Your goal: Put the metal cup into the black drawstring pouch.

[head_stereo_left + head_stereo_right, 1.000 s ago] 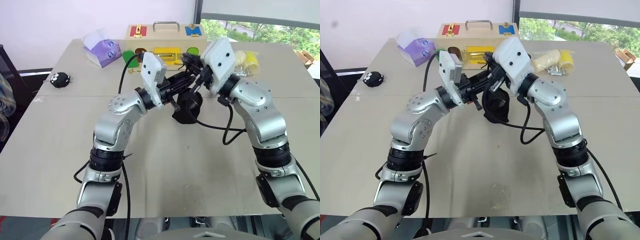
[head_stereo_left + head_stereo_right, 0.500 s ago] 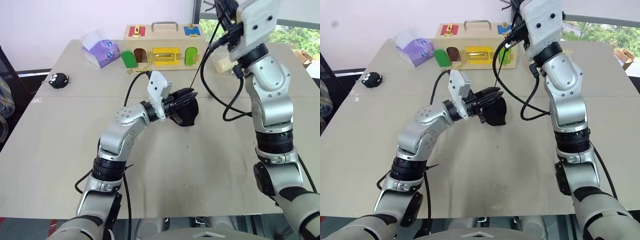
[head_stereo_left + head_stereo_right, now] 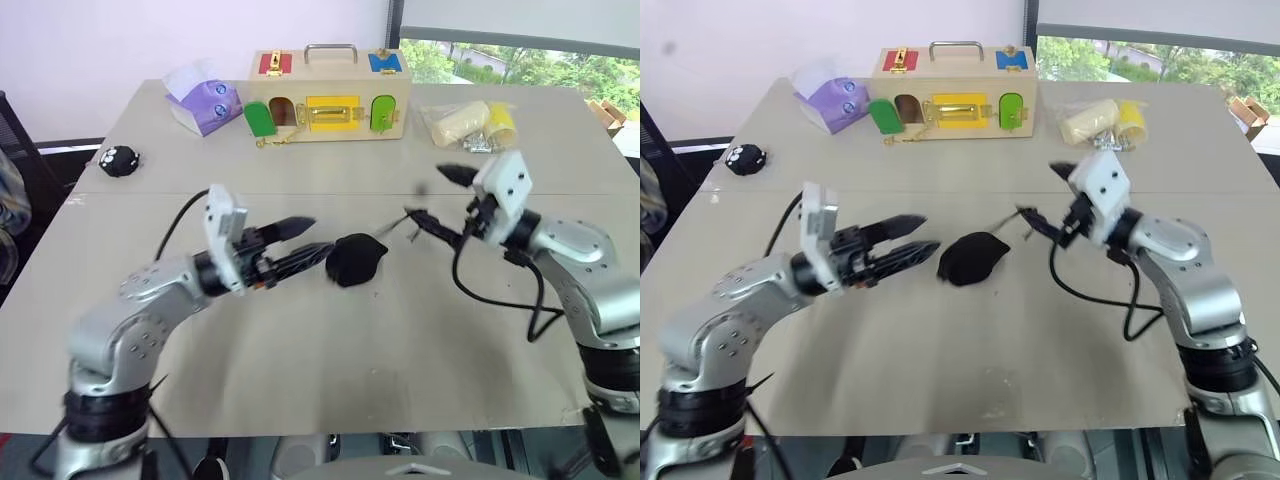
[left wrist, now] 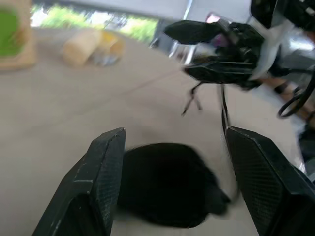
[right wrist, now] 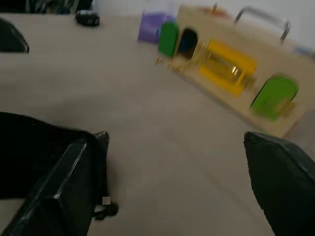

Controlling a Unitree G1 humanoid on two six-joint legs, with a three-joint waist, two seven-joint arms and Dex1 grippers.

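Head views: the black drawstring pouch lies bulging near the middle of the worktop, held by neither arm. The left gripper sits just beside its near-left side, fingers apart and empty. The right gripper hangs close on the pouch's other side, fingers spread wide and empty; a thin cord trails from the pouch toward it. The metal cup cannot be seen; I judge it is probably inside the pouch, though this is unconfirmed. A wooden latch box stands at the far edge.

Left wrist view: the fingers frame the pouch with clear gaps either side, and the right gripper faces it from beyond. This confirms no contact, which the head views leave uncertain.

Right wrist view: spread fingers, with the pouch just beside one; the cord's path is not traceable here.

Risk: the pouch mouth appears drawn shut, so the cup should not roll out if the pouch is nudged; the cord may still snag a right finger on withdrawal.
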